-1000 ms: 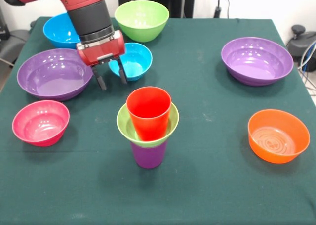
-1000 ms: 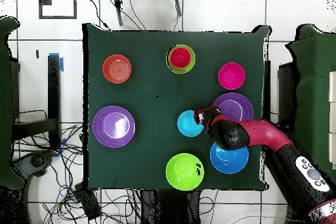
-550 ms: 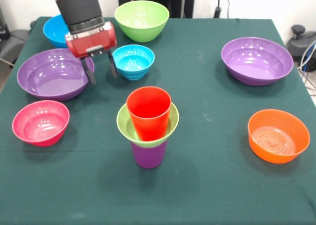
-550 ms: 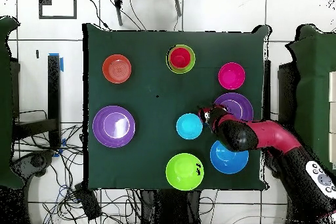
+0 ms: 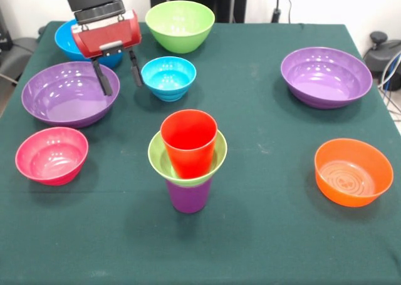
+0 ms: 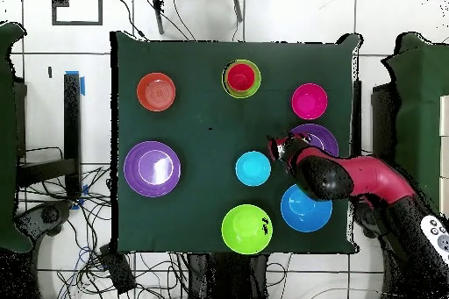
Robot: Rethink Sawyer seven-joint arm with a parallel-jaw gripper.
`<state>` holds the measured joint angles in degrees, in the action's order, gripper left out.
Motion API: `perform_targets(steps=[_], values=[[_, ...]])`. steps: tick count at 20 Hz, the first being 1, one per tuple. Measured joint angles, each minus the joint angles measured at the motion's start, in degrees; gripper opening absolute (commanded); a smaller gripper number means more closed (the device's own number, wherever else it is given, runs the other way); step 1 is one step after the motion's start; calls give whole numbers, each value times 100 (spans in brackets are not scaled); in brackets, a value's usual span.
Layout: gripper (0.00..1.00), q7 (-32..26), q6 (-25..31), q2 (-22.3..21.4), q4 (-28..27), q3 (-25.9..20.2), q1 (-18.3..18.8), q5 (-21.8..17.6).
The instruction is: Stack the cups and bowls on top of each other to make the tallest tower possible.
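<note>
The tower stands mid-table: a purple cup (image 5: 188, 196) carries a small lime green bowl (image 5: 158, 156), and a red cup (image 5: 188, 141) sits inside that; from above the tower (image 6: 241, 77) reads as a red disc in a green ring. My gripper (image 5: 118, 73) hangs open and empty above the table, between a wide purple bowl (image 5: 66, 94) and a small blue bowl (image 5: 168, 77). Overhead, the gripper (image 6: 279, 148) sits just right of the small blue bowl (image 6: 253, 168).
Around the table lie a pink bowl (image 5: 51, 155), an orange bowl (image 5: 353, 171), a second wide purple bowl (image 5: 326, 76), a large lime green bowl (image 5: 180, 24) and a larger blue bowl (image 5: 69, 37) partly behind the gripper.
The gripper has risen and drawn back from the small blue bowl, toward the wide purple bowl. It stays open. The small blue bowl has shifted slightly; the other bowls and tower have not moved.
</note>
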<state>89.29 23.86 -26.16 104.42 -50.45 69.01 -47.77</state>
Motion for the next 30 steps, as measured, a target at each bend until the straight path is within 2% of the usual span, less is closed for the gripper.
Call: perform_targets(steps=[25, 30], values=[[100, 0, 0, -21, 289, 3, 0, -30], [100, 0, 0, 47, 337, 13, 0, -198]])
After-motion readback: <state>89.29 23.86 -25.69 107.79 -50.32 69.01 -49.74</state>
